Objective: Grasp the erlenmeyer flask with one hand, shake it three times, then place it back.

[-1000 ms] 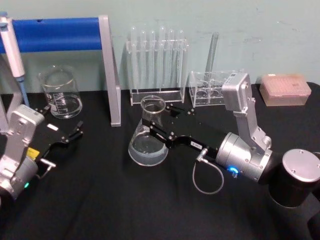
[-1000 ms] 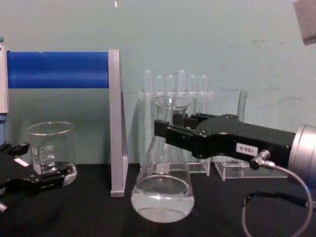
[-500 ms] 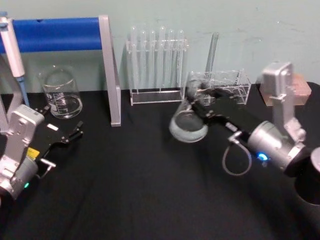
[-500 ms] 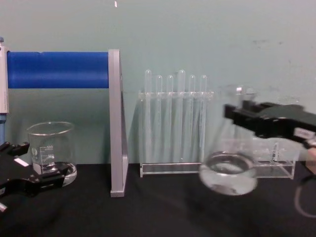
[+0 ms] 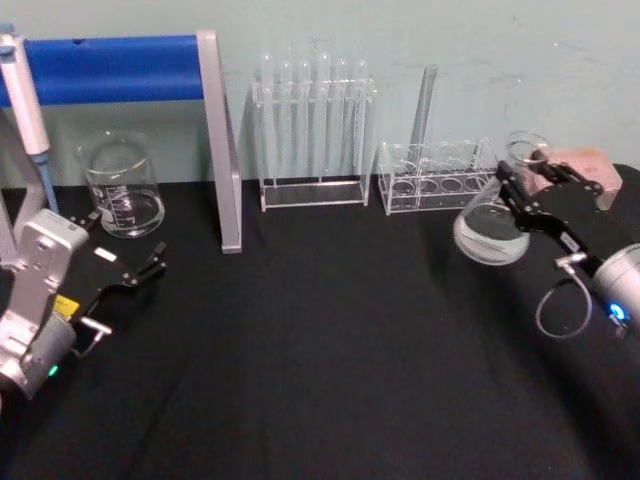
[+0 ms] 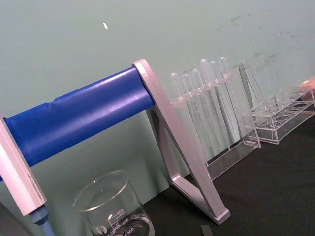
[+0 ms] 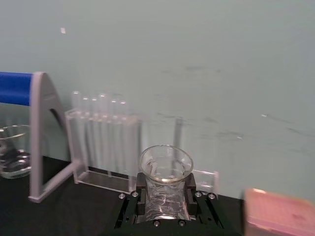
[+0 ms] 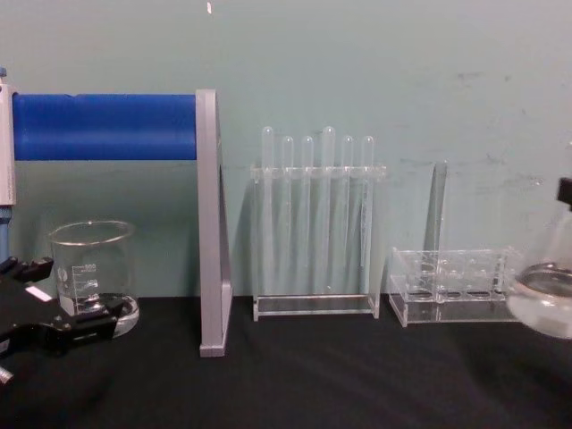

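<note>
The erlenmeyer flask (image 5: 489,228) is clear glass with a little liquid in its wide base. It hangs tilted above the black table at the far right, in front of the small clear rack. My right gripper (image 5: 517,190) is shut on its neck, and the arm reaches in from the right edge. In the right wrist view the flask (image 7: 165,178) sits upright between the black jaws. The chest view catches its base (image 8: 545,302) at the right edge, off the table. My left gripper (image 5: 143,268) rests open and empty at the left, near the beaker.
A glass beaker (image 5: 122,190) stands back left under a blue bar on a grey frame (image 5: 218,140). A rack of test tubes (image 5: 312,130) and a low clear rack (image 5: 432,180) line the back wall. A pink box (image 5: 585,162) sits back right, and a pipette (image 5: 25,100) hangs far left.
My right gripper has swung the flask from the table's centre far to the right and lifted it off the cloth. The left arm has not moved.
</note>
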Controlling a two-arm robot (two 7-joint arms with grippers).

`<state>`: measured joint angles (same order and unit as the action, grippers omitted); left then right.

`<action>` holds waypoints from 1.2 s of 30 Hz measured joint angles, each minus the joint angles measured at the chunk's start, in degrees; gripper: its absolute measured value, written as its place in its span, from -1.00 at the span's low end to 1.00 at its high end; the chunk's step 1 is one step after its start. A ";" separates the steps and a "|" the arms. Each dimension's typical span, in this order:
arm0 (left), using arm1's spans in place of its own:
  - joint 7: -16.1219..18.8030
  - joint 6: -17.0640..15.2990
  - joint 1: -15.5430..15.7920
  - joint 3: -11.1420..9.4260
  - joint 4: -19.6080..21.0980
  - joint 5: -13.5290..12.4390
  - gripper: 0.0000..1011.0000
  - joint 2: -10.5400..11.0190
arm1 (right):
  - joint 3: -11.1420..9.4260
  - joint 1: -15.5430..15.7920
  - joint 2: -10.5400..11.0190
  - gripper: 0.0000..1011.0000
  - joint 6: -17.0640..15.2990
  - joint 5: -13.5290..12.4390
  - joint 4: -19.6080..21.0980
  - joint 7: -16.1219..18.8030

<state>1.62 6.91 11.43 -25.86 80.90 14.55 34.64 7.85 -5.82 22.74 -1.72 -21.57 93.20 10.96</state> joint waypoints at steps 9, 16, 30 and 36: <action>0.00 0.00 0.00 0.00 0.00 0.00 0.98 0.00 | -1.56 0.40 -0.69 -0.11 -0.47 0.67 -0.13 0.44; 0.00 0.00 0.00 0.00 0.00 0.00 0.98 0.00 | 1.58 -2.20 -1.58 -0.11 -0.59 1.20 -1.96 5.45; 0.00 0.00 0.00 0.00 0.00 0.00 0.98 0.00 | 11.32 -6.44 -1.63 -0.11 -0.28 0.44 -3.84 15.07; 0.00 0.00 0.00 0.00 0.00 0.00 0.98 0.00 | 13.60 -7.26 -0.99 -0.11 -0.07 -0.52 -4.14 16.67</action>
<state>1.62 6.91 11.43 -25.87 80.90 14.55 34.64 21.45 -13.08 21.75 -1.80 -22.08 89.06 27.63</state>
